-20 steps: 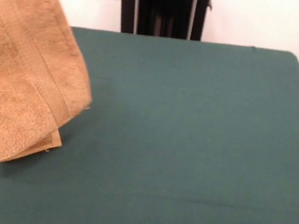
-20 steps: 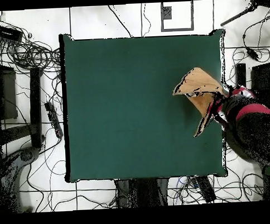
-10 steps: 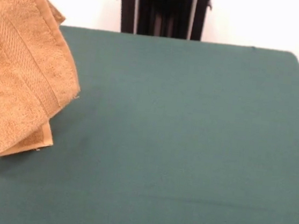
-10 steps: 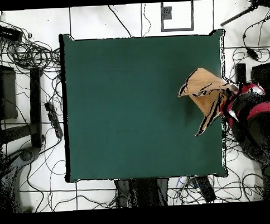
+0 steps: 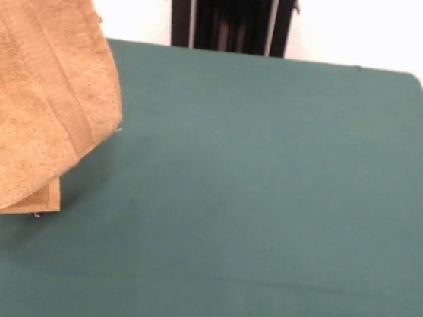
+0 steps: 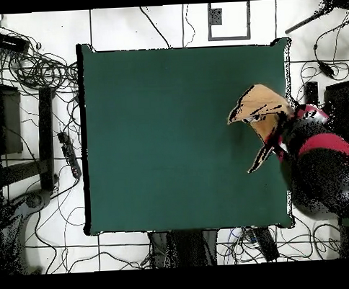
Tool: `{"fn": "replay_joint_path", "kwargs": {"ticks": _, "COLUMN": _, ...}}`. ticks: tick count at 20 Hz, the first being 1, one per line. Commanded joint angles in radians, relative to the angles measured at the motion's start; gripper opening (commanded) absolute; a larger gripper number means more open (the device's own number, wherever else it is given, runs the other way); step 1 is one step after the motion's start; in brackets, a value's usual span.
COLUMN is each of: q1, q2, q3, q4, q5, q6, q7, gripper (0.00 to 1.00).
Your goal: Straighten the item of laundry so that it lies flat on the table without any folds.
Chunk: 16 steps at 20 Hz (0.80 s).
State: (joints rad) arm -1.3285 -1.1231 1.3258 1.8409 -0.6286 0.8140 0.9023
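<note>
Towel (image 5: 38, 100) hanging folded above the left side of the green desk (image 5: 267, 211), its lower corner farther from the surface than half a second ago, and its free edge swung rightward. The overhead view alone shows the red and black arm (image 6: 319, 158) at the desk's right edge, beside the towel (image 6: 261, 107). Its end effector holds the towel.

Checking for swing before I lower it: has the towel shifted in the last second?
Yes, slightly. In the front view the hanging towel has its lowest corner farther left and higher against the table, still folded over itself.
</note>
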Motion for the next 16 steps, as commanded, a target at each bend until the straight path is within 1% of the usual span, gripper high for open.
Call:
{"fn": "replay_joint_path", "kwargs": {"ticks": 1, "q1": 0.154, "q2": -0.118, "q3": -0.013, "q4": 0.230, "q5": 0.024, "q6": -0.146, "q7": 0.260, "gripper": 0.00}}
{"fn": "replay_joint_path", "kwargs": {"ticks": 2, "q1": 0.175, "q2": -0.130, "q3": -0.031, "q4": 0.240, "q5": 0.019, "q6": -0.161, "q7": 0.288, "gripper": 0.00}}
{"fn": "replay_joint_path", "kwargs": {"ticks": 4, "q1": 0.244, "q2": -0.157, "q3": -0.095, "q4": 0.258, "q5": -0.005, "q6": -0.193, "q7": 0.368, "gripper": 0.00}}
{"fn": "replay_joint_path", "kwargs": {"ticks": 5, "q1": 0.295, "q2": -0.169, "q3": -0.140, "q4": 0.267, "q5": -0.030, "q6": -0.207, "q7": 0.427, "gripper": 0.00}}
{"fn": "replay_joint_path", "kwargs": {"ticks": 6, "q1": 0.325, "q2": -0.170, "q3": -0.172, "q4": 0.271, "q5": -0.040, "q6": -0.214, "q7": 0.452, "gripper": 0.00}}
{"fn": "replay_joint_path", "kwargs": {"ticks": 7, "q1": 0.371, "q2": -0.170, "q3": -0.215, "q4": 0.277, "q5": -0.052, "q6": -0.223, "q7": 0.509, "gripper": 0.00}}
{"fn": "replay_joint_path", "kwargs": {"ticks": 8, "q1": 0.402, "q2": -0.165, "q3": -0.248, "q4": 0.279, "q5": -0.057, "q6": -0.230, "q7": 0.533, "gripper": 0.00}}
{"fn": "replay_joint_path", "kwargs": {"ticks": 9, "q1": 0.453, "q2": -0.152, "q3": -0.299, "q4": 0.283, "q5": -0.080, "q6": -0.246, "q7": 0.595, "gripper": 0.00}}
{"fn": "replay_joint_path", "kwargs": {"ticks": 10, "q1": 0.487, "q2": -0.144, "q3": -0.336, "q4": 0.284, "q5": -0.089, "q6": -0.259, "q7": 0.628, "gripper": 0.00}}
{"fn": "replay_joint_path", "kwargs": {"ticks": 11, "q1": 0.545, "q2": -0.125, "q3": -0.391, "q4": 0.284, "q5": -0.116, "q6": -0.280, "q7": 0.693, "gripper": 0.00}}
{"fn": "replay_joint_path", "kwargs": {"ticks": 12, "q1": 0.585, "q2": -0.114, "q3": -0.432, "q4": 0.280, "q5": -0.132, "q6": -0.289, "q7": 0.730, "gripper": 0.00}}
{"fn": "replay_joint_path", "kwargs": {"ticks": 13, "q1": 0.648, "q2": -0.096, "q3": -0.489, "q4": 0.270, "q5": -0.162, "q6": -0.297, "q7": 0.805, "gripper": 0.00}}
{"fn": "replay_joint_path", "kwargs": {"ticks": 14, "q1": 0.688, "q2": -0.087, "q3": -0.527, "q4": 0.263, "q5": -0.176, "q6": -0.302, "q7": 0.837, "gripper": 0.00}}
{"fn": "replay_joint_path", "kwargs": {"ticks": 15, "q1": 0.749, "q2": -0.066, "q3": -0.580, "q4": 0.248, "q5": -0.200, "q6": -0.294, "q7": 0.908, "gripper": 0.00}}
{"fn": "replay_joint_path", "kwargs": {"ticks": 16, "q1": 0.788, "q2": -0.052, "q3": -0.615, "q4": 0.237, "q5": -0.215, "q6": -0.290, "q7": 0.941, "gripper": 0.00}}
